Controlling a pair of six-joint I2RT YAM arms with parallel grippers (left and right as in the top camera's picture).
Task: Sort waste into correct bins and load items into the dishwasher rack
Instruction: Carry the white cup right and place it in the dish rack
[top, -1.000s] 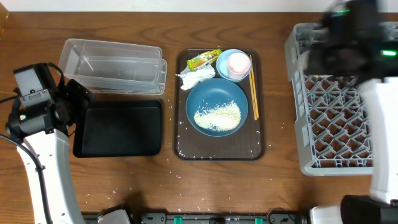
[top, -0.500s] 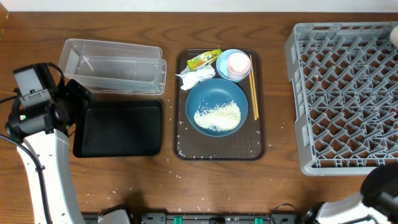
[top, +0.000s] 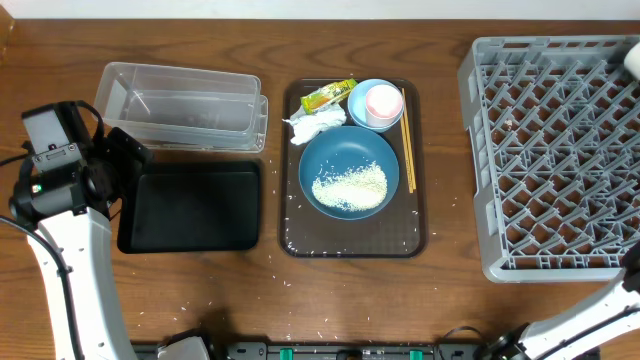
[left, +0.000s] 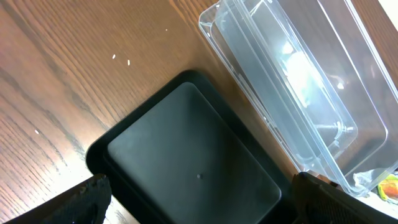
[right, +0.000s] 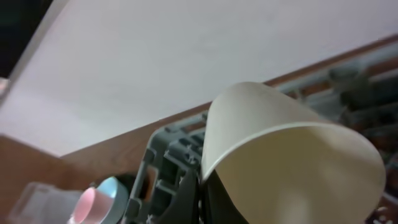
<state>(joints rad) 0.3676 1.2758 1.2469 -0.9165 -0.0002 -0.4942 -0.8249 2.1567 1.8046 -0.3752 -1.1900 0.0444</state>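
Two grippers are at work, and only one shows its state. The left gripper (left: 205, 208) hangs with its fingers spread wide and empty. The black tray (left: 186, 155) is directly beneath it and the stacked clear tub (left: 298, 74) just beyond.

Everything to be sorted lies well past that tub, on the brown serving tray (top: 300, 235). The rice (top: 350, 187) is heaped on the dark blue plate (top: 312, 160). The napkin (top: 315, 126) and wrapper (top: 327, 96) sit at the plate's far rim. The cup (top: 383, 102) is nested in the light blue bowl (top: 358, 95), and the chopsticks (top: 408, 140) run along the side toward the rack (top: 560, 150).

The likeliest slip is tilting the plate on lifting, which would spill grains onto the surface. Pulling the cup could also drag the bowl with it, and the thin chopsticks lie flat, offering little to pinch.

In the right wrist view a pale cone-like shape (right: 292, 155) takes up the lower middle and right of the frame. I cannot tell what it is, nor whether the right gripper is apart or together. The overhead view cuts that arm off at the frame's edge.
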